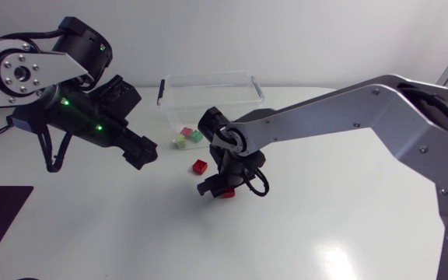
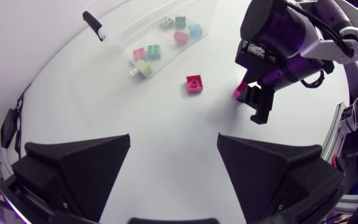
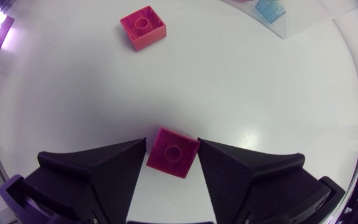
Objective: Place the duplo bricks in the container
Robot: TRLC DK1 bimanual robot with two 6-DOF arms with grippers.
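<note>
Duplo brick (image 3: 173,154) near the tabletop (image 1: 325,218) middle sits skewed, right gripper (image 3: 171,144) clamped on its corners, could twist out on lift; left gripper (image 2: 174,135) apart.

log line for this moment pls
right arm: jaws shut on red brick | left arm: jaws open, empty | second red brick loose on table | several bricks in container
</note>
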